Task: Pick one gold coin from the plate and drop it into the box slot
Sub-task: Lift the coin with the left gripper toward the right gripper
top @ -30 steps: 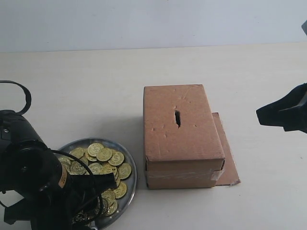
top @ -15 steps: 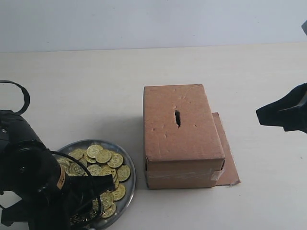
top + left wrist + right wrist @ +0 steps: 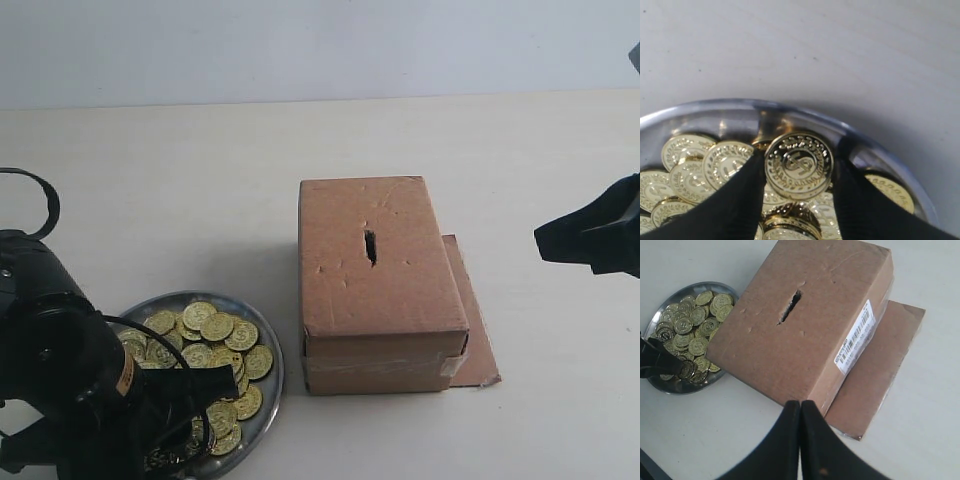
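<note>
Compared with a second ago, we find the left arm [image 3: 60, 370] hardly moved in the lower left corner of the exterior view, covering about as much of the plate [image 3: 272, 345]; the box [image 3: 380, 290] and the right gripper [image 3: 800, 412] have not shifted.

Left wrist view: the left gripper [image 3: 799, 172] pinches one gold coin [image 3: 799, 165] by its edges between two matte black fingers [image 3: 735, 200]. We see the coin face-on, its embossed relief bright and sharp, just above the pile of coins [image 3: 705, 165] and near the plate's curved rim. The plate is shallow, round, polished silver metal that mirrors the coins.

Exterior view: the dark bulk of the left arm and a looped black cable [image 3: 45, 195] hide the plate's left and lower parts. The box stands just right of the plate on a pale, smooth table [image 3: 200, 180]. It is rectangular brown cardboard with a dented top; the box slot [image 3: 370, 247], a short dark slit with ragged edges, lies in the upper middle of that face. A flat cardboard sheet [image 3: 478, 340] pokes out from under the box's right side.

Right wrist view: the right gripper's fingers are pressed together, holding nothing, above the box's edge. A white barcode label [image 3: 855, 337] runs along one side of the box.
</note>
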Robot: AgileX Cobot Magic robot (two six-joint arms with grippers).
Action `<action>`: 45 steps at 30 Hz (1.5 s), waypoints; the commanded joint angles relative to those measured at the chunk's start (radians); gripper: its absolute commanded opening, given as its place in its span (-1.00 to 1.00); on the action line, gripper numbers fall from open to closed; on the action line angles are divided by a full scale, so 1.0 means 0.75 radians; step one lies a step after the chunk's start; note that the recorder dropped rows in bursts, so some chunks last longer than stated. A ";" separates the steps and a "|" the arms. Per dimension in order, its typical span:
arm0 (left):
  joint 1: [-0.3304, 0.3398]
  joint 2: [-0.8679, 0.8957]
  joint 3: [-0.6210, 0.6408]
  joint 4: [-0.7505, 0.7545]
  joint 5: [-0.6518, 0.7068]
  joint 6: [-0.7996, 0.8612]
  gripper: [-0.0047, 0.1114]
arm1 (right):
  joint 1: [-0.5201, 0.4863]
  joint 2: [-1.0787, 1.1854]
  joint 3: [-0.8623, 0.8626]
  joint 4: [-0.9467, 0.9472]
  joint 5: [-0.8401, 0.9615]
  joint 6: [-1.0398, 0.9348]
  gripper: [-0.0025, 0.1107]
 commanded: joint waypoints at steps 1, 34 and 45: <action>-0.007 -0.038 0.008 -0.014 0.028 0.001 -0.20 | -0.005 0.001 0.006 0.010 -0.011 -0.010 -0.96; 0.004 -0.583 0.008 -0.020 -0.583 -1.195 -0.20 | 0.065 0.024 0.143 0.810 -0.056 -0.382 -0.96; 0.002 -0.637 0.008 -0.020 -0.667 -1.302 -0.20 | 0.558 0.268 0.074 1.011 -0.507 -0.466 -0.96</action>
